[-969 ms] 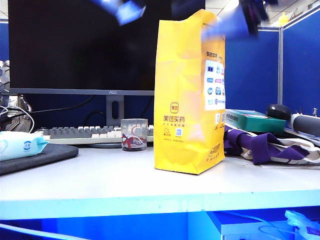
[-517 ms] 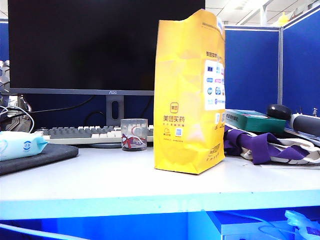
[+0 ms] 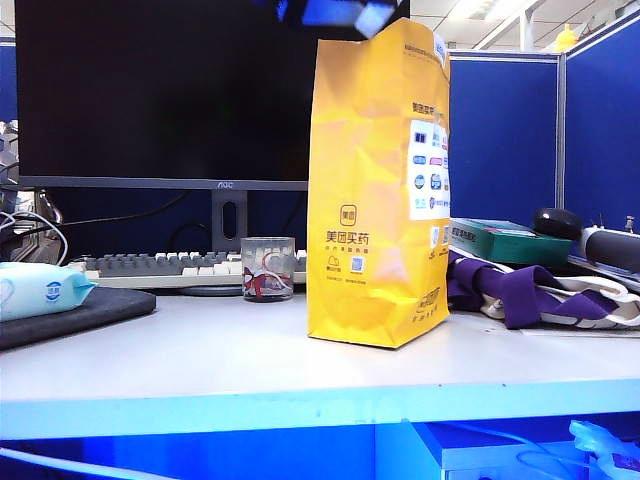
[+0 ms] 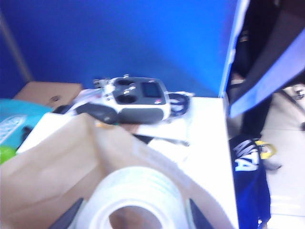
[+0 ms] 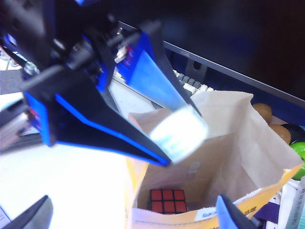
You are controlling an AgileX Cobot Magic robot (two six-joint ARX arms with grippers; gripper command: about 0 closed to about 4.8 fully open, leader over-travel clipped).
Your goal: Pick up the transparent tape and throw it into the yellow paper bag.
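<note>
tape: small flat roll of whitish-translucent transparent tape (image 4: 133, 200), smooth, round with an open core; clamped in left end effector (image 4: 132, 214), right over the bag's open mouth
bag: tall yellow paper bag (image 3: 380, 190), crinkled, orange characters, white label with blue icons on its side; brown inside, upright on pale counter (image 3: 200, 360); directly under left end effector
inside bag: rubik's cube (image 5: 167, 200) at the bottom, below the tape
left end effector: clenched on the tape, dark fingers on either side of the roll; blurred blue at bag's top edge in exterior view (image 3: 335, 12); arm angled down over the mouth
right end effector (image 5: 138, 217): fingertips spread wide apart, nothing between them; above bag's mouth, looking down at left end effector
beside bag: clear glass cup (image 3: 268, 268), well below both end effectors
</note>
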